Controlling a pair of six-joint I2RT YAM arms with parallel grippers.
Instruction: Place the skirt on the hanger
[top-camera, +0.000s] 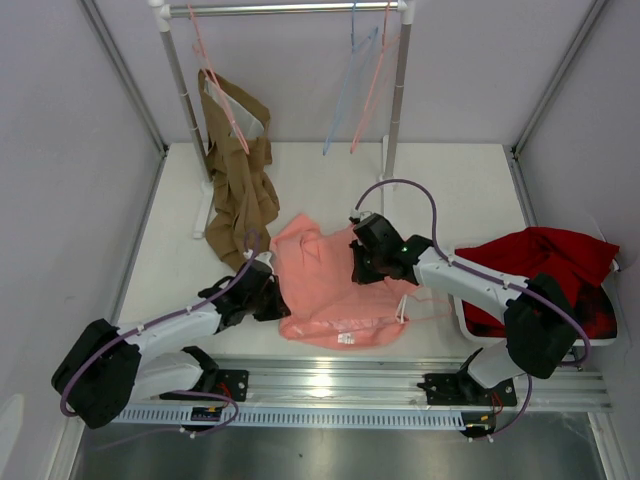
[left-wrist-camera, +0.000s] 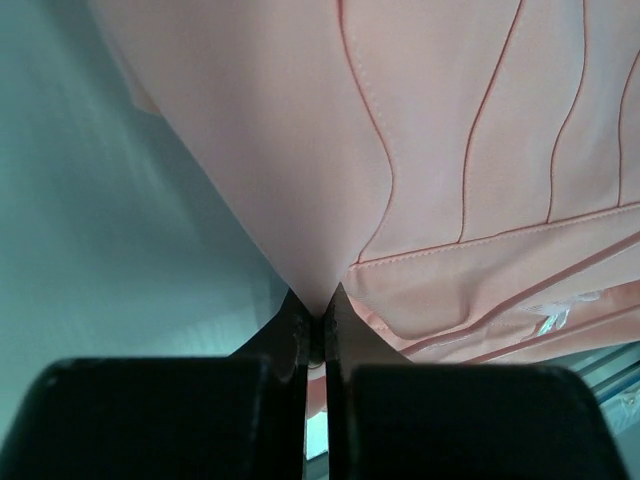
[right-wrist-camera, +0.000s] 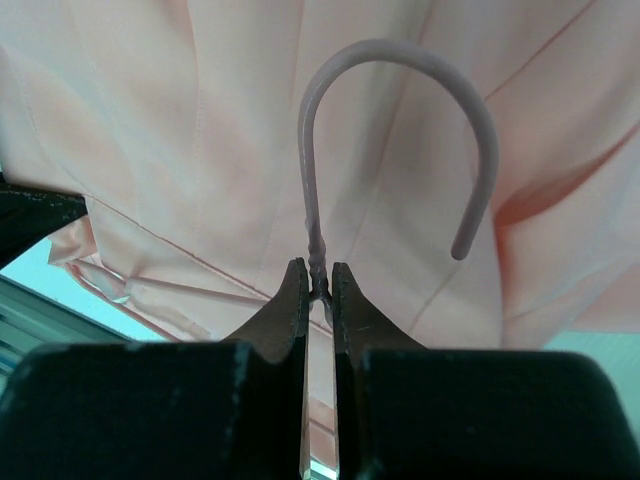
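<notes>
The salmon-pink skirt (top-camera: 330, 285) lies crumpled in the middle of the table, with a small white label (top-camera: 345, 338) at its near hem. My left gripper (top-camera: 275, 300) is at the skirt's left edge and shut on a pinch of its fabric (left-wrist-camera: 400, 130), as the left wrist view (left-wrist-camera: 320, 310) shows. My right gripper (top-camera: 358, 262) is over the skirt's upper right part. In the right wrist view it (right-wrist-camera: 320, 275) is shut on the twisted neck of the thin pink wire hanger (right-wrist-camera: 390, 45). The hook stands up against the skirt (right-wrist-camera: 200, 130). The hanger's triangle is mostly hidden.
A clothes rack (top-camera: 290, 8) stands at the back. A brown garment (top-camera: 238, 170) hangs from the left end of its top bar. A pale blue wire hanger (top-camera: 350, 90) and another pink one (top-camera: 378, 80) hang on the right. A dark red cloth (top-camera: 540, 270) fills a white bin at the right edge.
</notes>
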